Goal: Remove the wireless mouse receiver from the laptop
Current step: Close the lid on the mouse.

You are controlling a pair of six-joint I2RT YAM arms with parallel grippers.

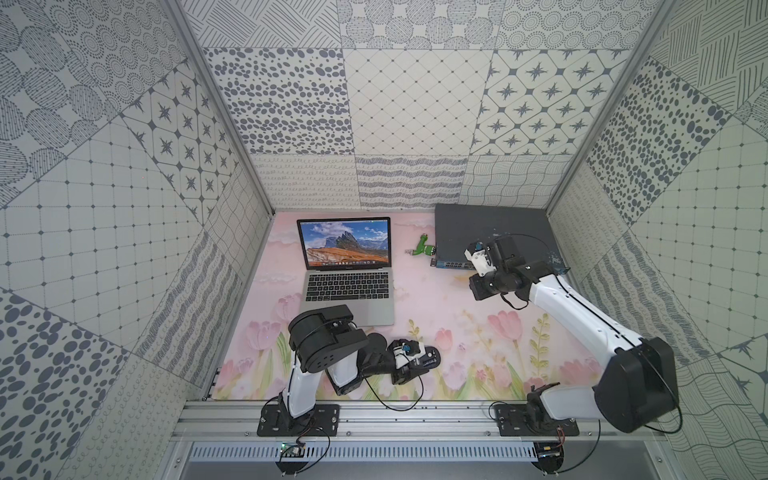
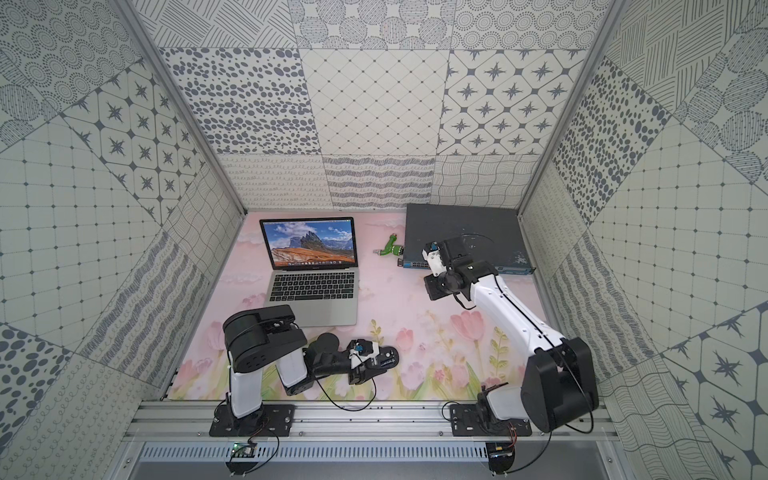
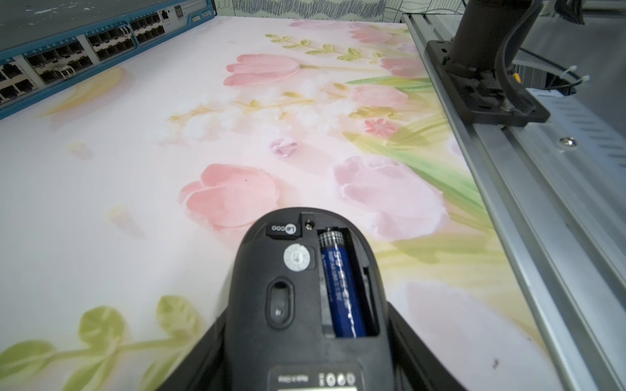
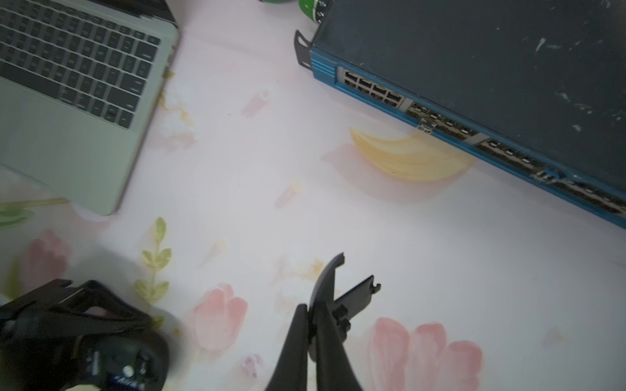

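Mouse (image 3: 298, 257) clamped belly-up in left pincer (image 3: 305, 315), battery bay (image 3: 345, 287) bared; lid (image 4: 352, 296) nipped tight in right pincer (image 4: 313, 308), likely for refitting.

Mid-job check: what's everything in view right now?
laptop: 1, silver-grey, back left
network switch: 1, dark grey, blue front, back right
pistol-shaped tool: 1, green, between laptop and switch
mouse: 1, black, upside down, front centre
battery: 1, blue, in mouse's open bay
receiver, probably: 1, black nub, slotted in mouse's underside
cover plate: 1, black, thin, right of centre
left gripper: 1, black, clamped on mouse
right gripper: 1, black, shut on cover plate
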